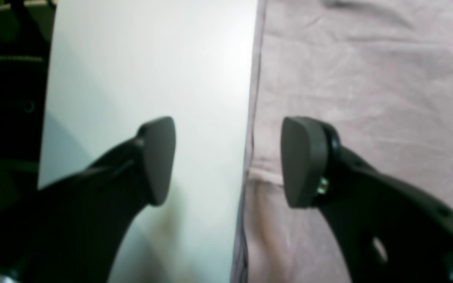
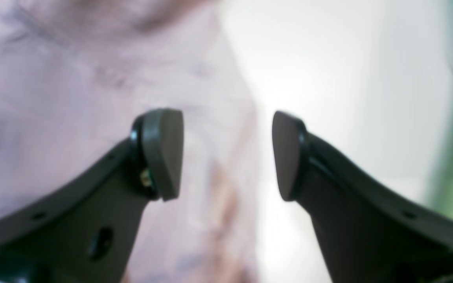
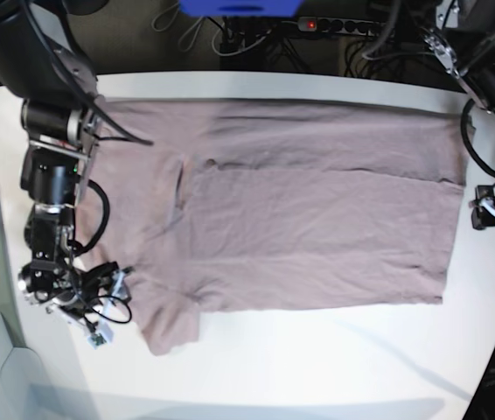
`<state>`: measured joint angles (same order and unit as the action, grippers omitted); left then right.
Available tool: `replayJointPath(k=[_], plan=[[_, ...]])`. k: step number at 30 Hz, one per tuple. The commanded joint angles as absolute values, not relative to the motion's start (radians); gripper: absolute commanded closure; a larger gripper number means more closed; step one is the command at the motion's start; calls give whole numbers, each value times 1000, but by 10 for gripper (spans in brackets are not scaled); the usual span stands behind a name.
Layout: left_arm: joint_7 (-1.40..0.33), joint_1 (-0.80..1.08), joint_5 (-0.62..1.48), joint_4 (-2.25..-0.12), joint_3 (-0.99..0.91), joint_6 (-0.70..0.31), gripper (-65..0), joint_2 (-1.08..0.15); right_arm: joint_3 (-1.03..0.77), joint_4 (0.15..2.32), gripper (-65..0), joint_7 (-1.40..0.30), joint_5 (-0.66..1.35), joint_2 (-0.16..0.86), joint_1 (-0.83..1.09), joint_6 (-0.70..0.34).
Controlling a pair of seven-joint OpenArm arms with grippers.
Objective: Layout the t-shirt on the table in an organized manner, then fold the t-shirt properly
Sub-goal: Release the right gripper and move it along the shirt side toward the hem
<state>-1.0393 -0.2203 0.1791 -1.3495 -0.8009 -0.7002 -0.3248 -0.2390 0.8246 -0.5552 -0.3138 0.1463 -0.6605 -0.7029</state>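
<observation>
The t-shirt [image 3: 300, 219] lies spread flat on the white surface [image 3: 335, 367], its long axis running across the base view, and it serves as the landmark here. One long edge of the shirt is folded over onto the body, leaving a straight fold line across the cloth; a sleeve sticks out at the shirt's near-left corner in the base view. The fabric is lightly wrinkled throughout.

The left end effector [image 1: 228, 161] hovers over the shirt's hemmed edge, spread wide with nothing between its pads [image 1: 303, 161]: one pad sits over the cloth, the other over the bare surface [image 1: 151, 70] just beside the shirt. The t-shirt [image 1: 368, 86] fills the right half of that wrist view.

The right end effector [image 2: 226, 155] is also spread apart and empty, straddling the opposite end of the shirt, with one pad [image 2: 163, 153] over the t-shirt [image 2: 73, 86] and the other over the bright surface [image 2: 328, 78] alongside it (this view is blurred, so finer cloth detail cannot be made out). In the base view the right arm [image 3: 51, 184] stands at the sleeve end of the shirt.
</observation>
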Motion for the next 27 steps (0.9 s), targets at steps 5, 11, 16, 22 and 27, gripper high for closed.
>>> replayJointPath(k=[5,11,16,22,27], plan=[[-1021,-240,188,-1371,-806,-698,-410,-358,-242,636,-363,-410,-306,200,-766,-698],[-1021,-239,191,-1371,-806,-698,-409,-371,-243,595,-362,-328,-306,232,-765,-698],[-1021,-239,191,-1371,-805,-698,-409,-366,-337,593,-362,-323,-306,234,-746,-648],[-1021,-239,191,-1371,-805,-698,-409,-364,-410,591,-362,-271,-306,231,-719,-615],[-1021,-239,191,-1371,-806,-698,-409,-367,-410,591,-361,-269,-306,220,-684,-562]])
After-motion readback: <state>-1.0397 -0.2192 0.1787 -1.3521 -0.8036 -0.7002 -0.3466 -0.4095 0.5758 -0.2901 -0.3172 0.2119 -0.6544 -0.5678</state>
